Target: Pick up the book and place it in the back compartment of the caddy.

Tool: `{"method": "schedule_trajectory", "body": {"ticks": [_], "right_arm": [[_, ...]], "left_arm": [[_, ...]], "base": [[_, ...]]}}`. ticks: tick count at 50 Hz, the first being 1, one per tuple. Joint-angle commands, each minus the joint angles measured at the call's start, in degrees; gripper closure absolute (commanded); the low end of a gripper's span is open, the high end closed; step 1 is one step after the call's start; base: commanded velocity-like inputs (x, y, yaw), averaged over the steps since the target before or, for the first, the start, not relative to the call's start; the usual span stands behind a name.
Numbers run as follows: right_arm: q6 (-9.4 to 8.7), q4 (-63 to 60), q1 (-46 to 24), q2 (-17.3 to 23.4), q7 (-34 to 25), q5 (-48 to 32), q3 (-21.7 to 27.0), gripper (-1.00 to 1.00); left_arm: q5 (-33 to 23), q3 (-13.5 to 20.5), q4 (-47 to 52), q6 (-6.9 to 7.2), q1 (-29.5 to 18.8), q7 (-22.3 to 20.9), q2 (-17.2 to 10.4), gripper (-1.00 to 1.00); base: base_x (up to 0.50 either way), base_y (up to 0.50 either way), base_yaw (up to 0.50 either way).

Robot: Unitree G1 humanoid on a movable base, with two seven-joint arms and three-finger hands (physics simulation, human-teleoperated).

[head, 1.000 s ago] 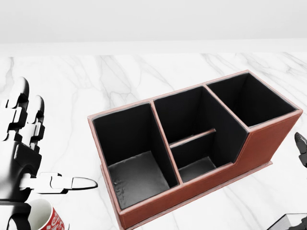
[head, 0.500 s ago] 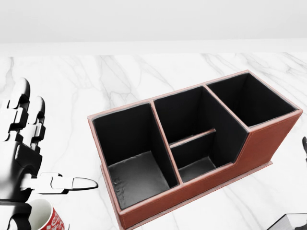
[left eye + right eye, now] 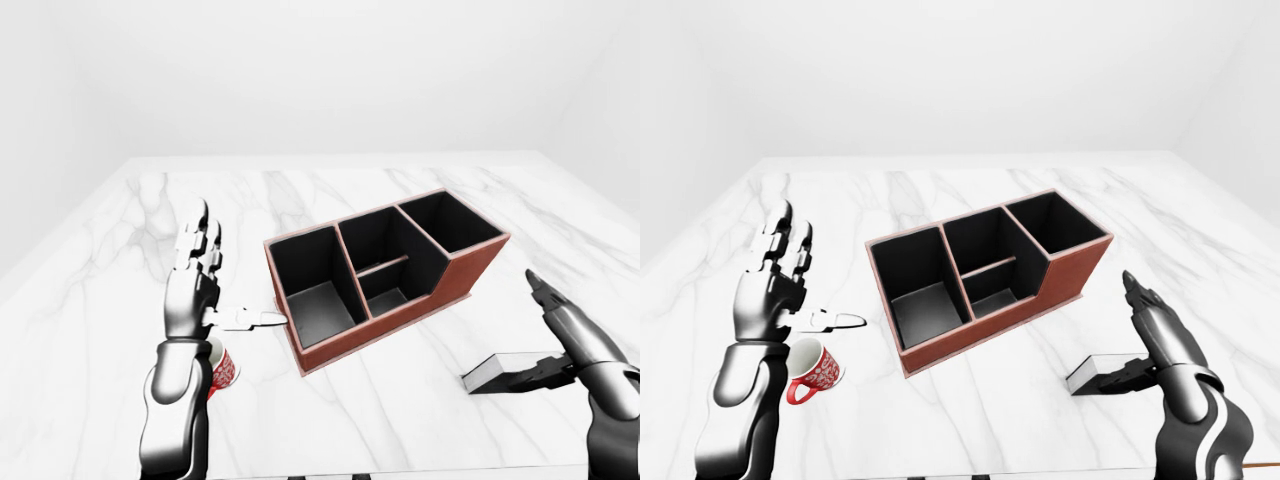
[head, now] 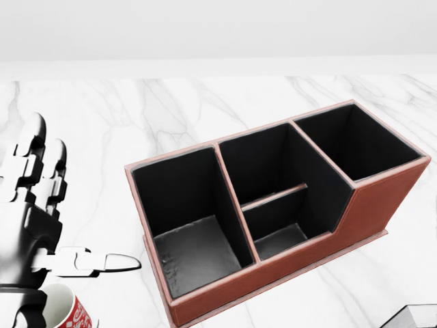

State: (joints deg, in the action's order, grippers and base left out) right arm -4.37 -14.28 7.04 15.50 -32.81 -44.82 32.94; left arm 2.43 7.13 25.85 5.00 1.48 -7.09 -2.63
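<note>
Red-brown caddy (image 3: 470,272) lined black, red-patterned white mug (image 3: 818,368), white marble table (image 3: 400,400).

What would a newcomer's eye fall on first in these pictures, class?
The red-brown caddy with black compartments stands mid-table on the white marble table. In the right-eye view the open left hand is raised above a red mug, and the right hand reaches over the flat book.

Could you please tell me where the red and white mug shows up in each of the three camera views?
Left-eye view: the red and white patterned mug sits lower left, mostly hidden behind the left hand's forearm.
Head view: only its white rim and red side show at the bottom-left corner.
Right-eye view: lower left, in full, standing upright.
Shared landmark: the brown leather caddy with black compartments, to the mug's right in every view.
</note>
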Motion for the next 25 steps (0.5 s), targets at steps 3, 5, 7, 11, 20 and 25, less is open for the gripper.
{"method": "schedule_trajectory", "body": {"ticks": [3, 5, 7, 11, 20, 25], "right_arm": [[1.83, 3.35, -0.29, 1.89, 1.00, -0.66, 1.42, -1.00], [2.26, 4.34, -0.40, 2.19, 1.48, -0.82, 1.48, -1.00], [2.40, 4.65, -0.42, 2.29, 1.63, -0.85, 1.50, -1.00], [2.65, 5.36, -0.45, 2.45, 2.05, -0.88, 1.53, -1.00], [2.93, 9.01, -0.96, 3.58, 3.90, -0.45, 1.43, -1.00], [2.93, 10.80, -1.21, 4.22, 4.84, -0.12, 1.18, -1.00]], "left_arm": [[-0.14, -0.17, -0.62, 0.00, 0.07, 0.04, 0.07, -1.00], [-0.19, -0.25, -0.65, 0.00, 0.11, 0.04, 0.08, -1.00], [-0.21, -0.25, -0.83, 0.00, 0.08, 0.07, 0.09, -1.00], [-0.20, -0.24, -0.72, 0.00, 0.09, 0.06, 0.07, -1.00], [-0.37, -0.38, -0.94, 0.00, 0.12, 0.08, 0.11, -1.00], [-0.39, -0.39, -0.78, 0.00, 0.22, 0.08, 0.12, -1.00]], "base": [[0.00, 0.00, 0.00], [0.00, 0.00, 0.00], [0.00, 0.00, 0.00], [0.00, 0.00, 0.00], [0.00, 0.00, 0.00], [0.00, 0.00, 0.00]]}}
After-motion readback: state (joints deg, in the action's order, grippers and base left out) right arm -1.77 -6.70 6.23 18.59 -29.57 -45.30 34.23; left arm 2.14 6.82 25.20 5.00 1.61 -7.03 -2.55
